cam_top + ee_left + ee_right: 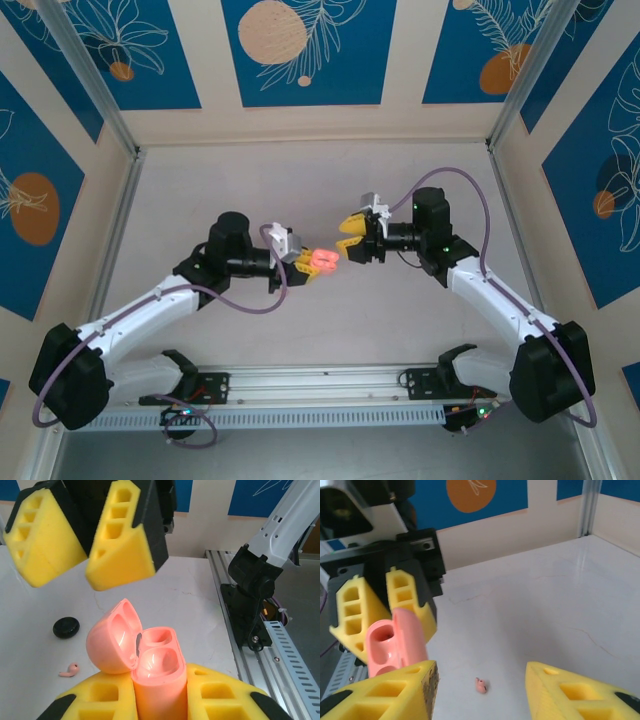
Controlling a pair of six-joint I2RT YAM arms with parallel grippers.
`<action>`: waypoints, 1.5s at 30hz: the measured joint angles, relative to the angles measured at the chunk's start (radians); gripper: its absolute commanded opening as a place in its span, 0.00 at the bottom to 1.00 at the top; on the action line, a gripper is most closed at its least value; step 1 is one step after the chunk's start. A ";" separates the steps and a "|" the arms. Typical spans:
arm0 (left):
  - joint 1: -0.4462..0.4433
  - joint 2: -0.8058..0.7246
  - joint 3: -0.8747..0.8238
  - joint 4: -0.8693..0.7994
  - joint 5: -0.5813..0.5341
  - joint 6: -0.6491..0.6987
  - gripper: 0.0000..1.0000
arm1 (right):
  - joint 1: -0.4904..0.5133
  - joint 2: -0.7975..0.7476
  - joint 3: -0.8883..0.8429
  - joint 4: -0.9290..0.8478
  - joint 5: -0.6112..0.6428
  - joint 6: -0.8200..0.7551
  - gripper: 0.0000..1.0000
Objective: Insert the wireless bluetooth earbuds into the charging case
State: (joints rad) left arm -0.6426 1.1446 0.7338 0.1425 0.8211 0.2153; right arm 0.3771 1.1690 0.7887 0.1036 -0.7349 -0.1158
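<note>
The charging case (155,680), a glossy salmon-pink rounded box, is held off the table (200,600) between the fingers of the left gripper (304,264). Its lid is swung open to one side, and both wells are empty. Two tiny pale-pink earbuds lie on the table, well apart from the case.

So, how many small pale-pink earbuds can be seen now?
2. Two tiny pale-pink plastic earbuds lie on the white table, below the open salmon-pink plastic charging case that the left hand holds. The case's wells look empty.
</note>
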 measured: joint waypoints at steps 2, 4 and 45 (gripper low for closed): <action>0.006 -0.005 -0.018 0.028 0.002 -0.014 0.17 | 0.000 0.001 0.004 0.000 0.006 0.016 0.49; 0.021 -0.009 -0.045 0.067 0.000 -0.042 0.16 | 0.000 0.001 0.018 -0.013 0.014 0.038 0.49; 0.271 -0.307 -0.150 -0.253 -0.678 -0.233 0.15 | 0.448 0.806 0.711 -0.833 0.499 1.300 0.46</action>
State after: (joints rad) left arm -0.3714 0.8379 0.5835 -0.1104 0.1429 -0.0174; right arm 0.8253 1.9751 1.5002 -0.7292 -0.2363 1.1843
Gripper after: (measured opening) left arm 0.200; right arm 0.466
